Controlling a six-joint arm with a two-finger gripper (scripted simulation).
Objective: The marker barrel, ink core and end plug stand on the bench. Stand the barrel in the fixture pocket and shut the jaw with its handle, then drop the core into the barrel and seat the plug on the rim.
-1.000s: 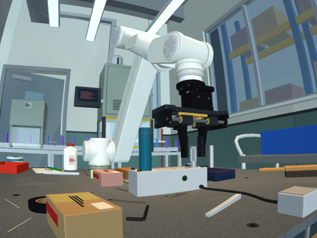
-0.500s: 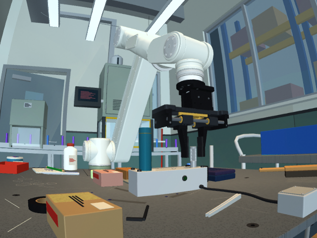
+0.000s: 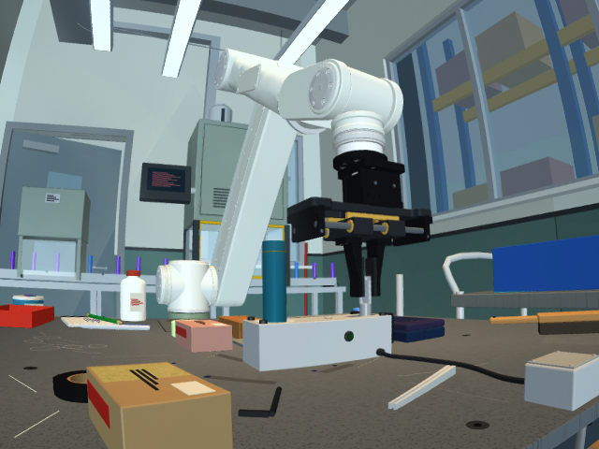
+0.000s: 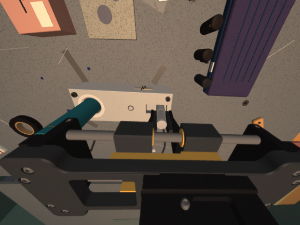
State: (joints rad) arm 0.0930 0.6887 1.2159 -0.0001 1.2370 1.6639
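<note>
The grey jaw handle [image 3: 366, 296] [image 4: 161, 116] stands upright at the right end of the white fixture [image 3: 317, 339] [image 4: 121, 101], and my gripper [image 3: 365, 285] [image 4: 161, 121] is closed around it from above. The teal marker barrel [image 3: 274, 281] [image 4: 80, 114] stands upright in the round pocket at the fixture's left end. A thin white rod, seemingly the ink core [image 3: 399, 295], stands far behind the fixture. I cannot pick out the end plug.
Behind the fixture sit a purple-blue ribbed block [image 3: 418, 328] [image 4: 244, 46] and the arm's white base [image 3: 187, 289]. A pink box [image 3: 203, 334] [image 4: 38, 15] lies left, a cardboard box [image 3: 157, 403] and black tape roll [image 3: 72, 385] [image 4: 24, 126] in front, a grey box [image 3: 563, 379] with a black cable right.
</note>
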